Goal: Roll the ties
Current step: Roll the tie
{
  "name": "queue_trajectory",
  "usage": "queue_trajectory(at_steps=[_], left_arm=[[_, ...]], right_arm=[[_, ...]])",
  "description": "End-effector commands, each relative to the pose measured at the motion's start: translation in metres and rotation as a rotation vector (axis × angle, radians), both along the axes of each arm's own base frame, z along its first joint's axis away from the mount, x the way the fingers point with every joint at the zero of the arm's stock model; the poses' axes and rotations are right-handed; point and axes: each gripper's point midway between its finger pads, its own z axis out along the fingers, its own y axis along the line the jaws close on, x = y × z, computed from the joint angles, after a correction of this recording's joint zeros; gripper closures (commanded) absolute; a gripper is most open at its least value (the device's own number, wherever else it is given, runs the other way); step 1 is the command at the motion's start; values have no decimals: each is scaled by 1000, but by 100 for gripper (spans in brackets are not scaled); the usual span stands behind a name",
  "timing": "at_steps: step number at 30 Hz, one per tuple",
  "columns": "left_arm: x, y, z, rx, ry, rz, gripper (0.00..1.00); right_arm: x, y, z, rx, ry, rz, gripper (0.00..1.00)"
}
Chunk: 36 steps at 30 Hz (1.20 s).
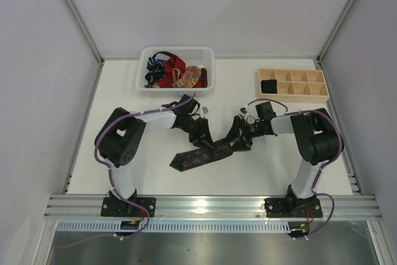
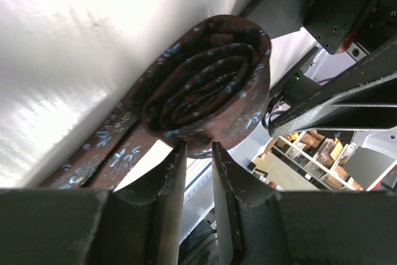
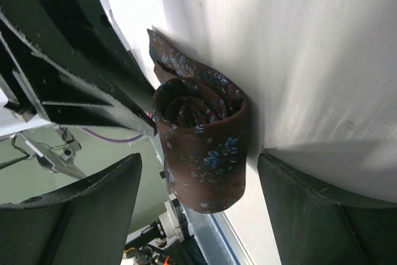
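Tie (image 1: 201,155) half-rolled at mid-table (image 1: 279,172), tail flat toward the near left. Your right claw (image 3: 198,159) stands wide open astride the coil (image 2: 211,85), while the left claw (image 2: 198,153) sits nearly closed at the coil's rim; whether it pinches cloth cannot be told. If that rim slips, the coil could spring loose, and a hard squeeze from the right could flatten it.

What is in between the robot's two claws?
The rolled-up end of the dark brown tie. The right wrist view shows it inside the open right claw; the left wrist view shows it just in front of the left claw.
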Motion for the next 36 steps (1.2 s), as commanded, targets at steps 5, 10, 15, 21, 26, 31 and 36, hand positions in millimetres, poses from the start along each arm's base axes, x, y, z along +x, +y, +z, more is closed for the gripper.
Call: queue_trajectory(at_steps=[5, 10, 15, 21, 26, 31, 36], left_arm=[[3, 5, -4, -16, -14, -3, 71], [2, 5, -5, -15, -6, 2, 71], [3, 5, -6, -16, -7, 1, 71], [-2, 8, -10, -5, -2, 2, 72], [-3, 8, -8, -8, -7, 4, 72], [2, 8, 0, -12, -35, 8, 72], [6, 7, 9, -12, -67, 6, 72]], right_arm=[[-1, 5, -23, -58, -14, 20, 18], [-7, 13, -29, -62, 16, 31, 21], [-4, 20, -29, -65, 5, 24, 24], [-2, 24, -24, -69, -4, 9, 30], [4, 25, -19, -87, -19, -15, 38], [3, 23, -20, -129, -5, -9, 49], [0, 19, -19, -169, -9, -13, 57]])
